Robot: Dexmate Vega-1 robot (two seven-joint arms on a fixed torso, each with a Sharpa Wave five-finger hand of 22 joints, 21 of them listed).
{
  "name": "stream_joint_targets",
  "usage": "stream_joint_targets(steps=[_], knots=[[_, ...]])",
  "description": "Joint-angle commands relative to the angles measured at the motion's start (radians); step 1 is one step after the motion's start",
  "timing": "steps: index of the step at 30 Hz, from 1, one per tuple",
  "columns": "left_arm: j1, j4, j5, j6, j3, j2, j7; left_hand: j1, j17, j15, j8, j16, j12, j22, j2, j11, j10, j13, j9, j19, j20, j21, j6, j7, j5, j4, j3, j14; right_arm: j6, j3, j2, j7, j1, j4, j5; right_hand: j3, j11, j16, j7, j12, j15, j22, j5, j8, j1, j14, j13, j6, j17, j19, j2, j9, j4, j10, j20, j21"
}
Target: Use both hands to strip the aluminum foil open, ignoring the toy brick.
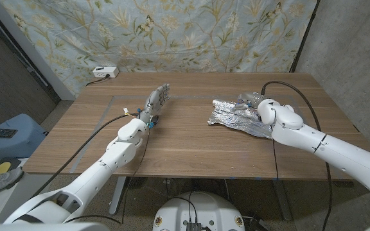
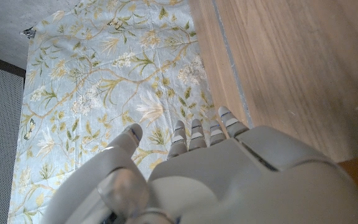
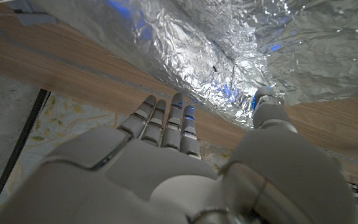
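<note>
**Foil sheet crumpled on the right half of the bench, both hands free of it**

Nearest the right wrist camera is the palm of the right hand (image 3: 166,168), its fingers (image 3: 166,121) straight and lying close side by side, the thumb tip apart from them and in front of the foil. Nothing is held between them. In the head view the right hand (image 1: 262,108) sits at the far right edge of the foil, over it; whether it touches the sheet I cannot tell.

The aluminum foil (image 1: 233,114) lies on the right half of the bench (image 1: 178,147), a wide, wrinkled silver sheet with ragged edges, partly spread, its middle bunched into a low ridge. Close up, the aluminum foil (image 3: 229,43) is heavily creased, with a deep fold running across it and blue glints showing in the folds; what causes them cannot be made out.

Well apart, on the left half of the bench, the left hand (image 1: 158,99) stands raised with fingers extended and slightly spread, holding nothing. The left wrist view shows the same left hand (image 2: 204,174), fingers straight, thumb out to the side.

A white box (image 1: 105,72) sits at the bench's far left corner, before a floral cloth (image 1: 172,32) hung behind.
</note>
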Motion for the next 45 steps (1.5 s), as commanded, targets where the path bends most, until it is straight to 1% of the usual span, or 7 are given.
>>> stream_joint_targets(steps=[1, 19, 23, 27, 28, 30, 45], knots=[[0.008, -0.017, 0.004, 0.009, 0.003, 0.004, 0.010, -0.002, 0.003, 0.006, 0.003, 0.002, 0.009, 0.001, 0.001, 0.006, 0.007, 0.002, 0.001, 0.008, 0.001, -0.003, 0.012, 0.003, 0.005, -0.002, 0.008, 0.001, 0.004, -0.005, -0.002, -0.011, -0.001, 0.017, 0.007, -0.005, -0.002, 0.009, -0.003, 0.000, -0.002, 0.004, 0.009, 0.001, 0.014, 0.012, 0.004, 0.008, 0.005, 0.006, 0.001, 0.005, 0.000, 0.008, -0.001, 0.005], [0.008, -0.040, 0.014, 0.029, 0.009, 0.012, 0.021, -0.003, 0.003, 0.006, 0.002, 0.002, 0.009, 0.001, 0.002, 0.010, 0.010, 0.003, 0.002, 0.010, 0.002, -0.007, 0.014, 0.001, 0.006, -0.003, 0.011, 0.003, 0.007, 0.007, -0.023, -0.030, -0.017, 0.026, 0.018, -0.007, -0.009, 0.011, -0.008, 0.000, -0.009, 0.005, 0.011, 0.000, 0.021, 0.021, 0.007, 0.014, 0.007, 0.013, 0.003, 0.005, 0.001, 0.016, -0.002, 0.007], [0.004, -0.032, 0.011, 0.024, 0.010, 0.008, 0.013, -0.004, 0.003, 0.009, 0.001, 0.003, 0.010, 0.001, 0.002, 0.009, 0.011, 0.003, 0.002, 0.010, 0.002, -0.007, 0.014, 0.001, 0.006, -0.003, 0.012, 0.004, 0.007, 0.007, -0.022, -0.046, -0.022, 0.027, 0.014, -0.009, -0.013, 0.018, -0.014, 0.007, -0.013, 0.005, 0.012, 0.005, 0.026, 0.039, 0.010, 0.034, 0.009, 0.015, 0.003, 0.006, 0.001, 0.040, -0.002, 0.007], [0.002, -0.031, 0.011, 0.026, 0.012, 0.007, 0.012, -0.004, 0.004, 0.010, 0.001, 0.003, 0.010, 0.001, 0.003, 0.010, 0.013, 0.003, 0.002, 0.011, 0.001, -0.008, 0.014, 0.001, 0.006, -0.003, 0.013, 0.004, 0.000, 0.001, -0.015, -0.052, -0.021, 0.031, 0.004, -0.010, -0.027, 0.026, -0.021, 0.017, -0.022, 0.004, 0.015, 0.014, 0.037, 0.061, 0.014, 0.067, 0.010, 0.019, 0.002, 0.007, -0.001, 0.073, -0.004, 0.008], [0.002, -0.031, 0.011, 0.027, 0.012, 0.007, 0.013, -0.004, 0.004, 0.010, 0.001, 0.003, 0.010, 0.001, 0.003, 0.010, 0.012, 0.003, 0.002, 0.011, 0.002, -0.008, 0.015, 0.001, 0.006, -0.003, 0.013, 0.004, -0.001, 0.001, -0.013, -0.052, -0.021, 0.033, 0.005, -0.010, -0.028, 0.034, -0.025, 0.017, -0.037, 0.004, 0.016, 0.015, 0.041, 0.080, 0.016, 0.072, 0.011, 0.022, 0.004, 0.007, 0.000, 0.076, -0.006, 0.008], [0.003, -0.034, 0.011, 0.032, 0.012, 0.008, 0.016, -0.005, 0.004, 0.010, 0.001, 0.003, 0.010, 0.001, 0.003, 0.009, 0.014, 0.003, 0.002, 0.011, 0.002, -0.009, 0.015, 0.001, 0.006, -0.003, 0.013, 0.005, -0.002, -0.003, -0.009, -0.054, -0.019, 0.037, 0.002, -0.012, -0.028, 0.036, -0.024, 0.018, -0.041, 0.005, 0.017, 0.015, 0.044, 0.086, 0.017, 0.076, 0.012, 0.029, 0.003, 0.007, 0.000, 0.083, -0.006, 0.010], [-0.017, 0.008, 0.002, 0.019, 0.016, -0.007, -0.013, -0.006, 0.004, 0.010, 0.003, 0.003, 0.011, 0.001, 0.003, 0.010, 0.018, 0.003, 0.002, 0.013, 0.003, -0.012, 0.022, 0.002, 0.006, -0.003, 0.016, 0.008, -0.035, -0.027, 0.016, -0.048, -0.008, 0.052, -0.013, -0.015, -0.052, 0.095, -0.035, 0.007, -0.096, 0.006, 0.022, 0.010, 0.060, 0.179, 0.026, 0.085, 0.050, 0.061, 0.027, 0.007, 0.006, 0.076, -0.005, 0.017]])
